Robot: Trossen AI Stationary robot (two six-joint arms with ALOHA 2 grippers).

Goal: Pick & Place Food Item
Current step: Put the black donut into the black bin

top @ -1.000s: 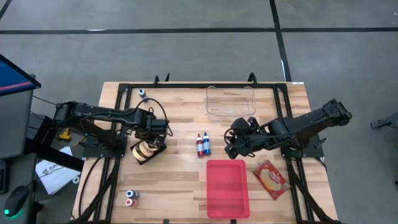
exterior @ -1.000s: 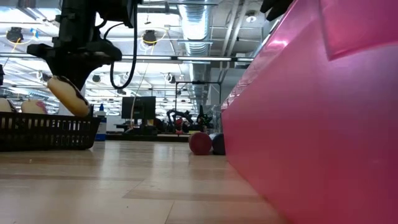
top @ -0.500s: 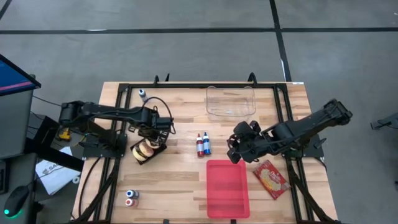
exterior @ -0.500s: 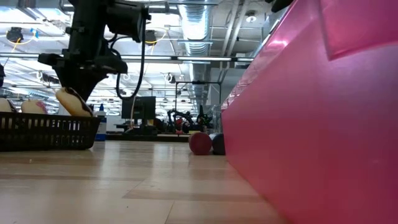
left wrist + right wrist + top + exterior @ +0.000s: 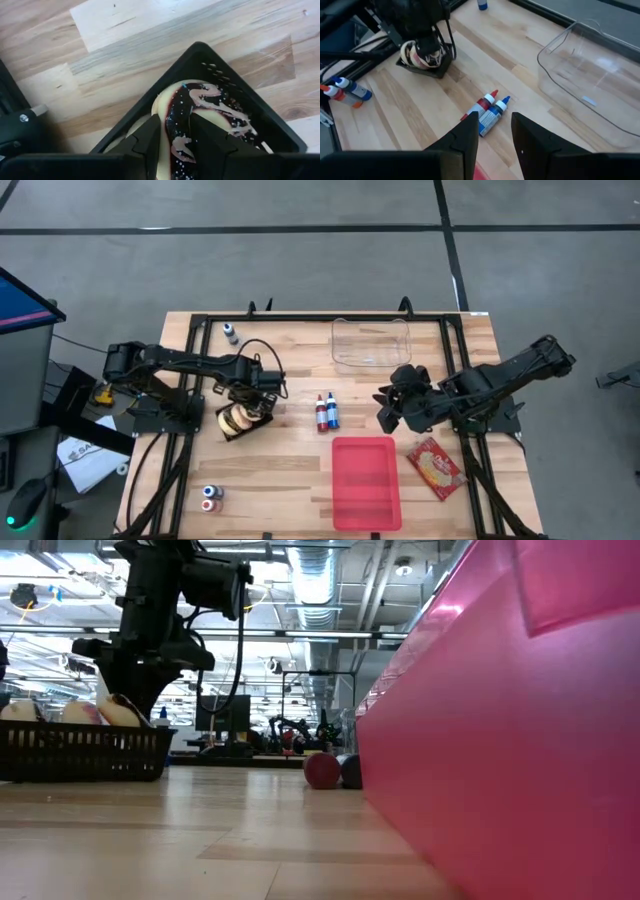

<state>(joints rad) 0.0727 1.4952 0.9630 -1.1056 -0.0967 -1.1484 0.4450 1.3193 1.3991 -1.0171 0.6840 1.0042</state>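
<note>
Doughnut, chocolate-iced, sits pinched between my left gripper fingers inside the black basket; lifting carelessly risks snagging its rim or smearing icing.

Robotics lab or workshop: bare ceiling ducts and strip lights overhead, monitors and another robot rig at 12 o'clock beyond the table.

A clear plastic tub sits behind two paint bottles lying side by side.
</note>
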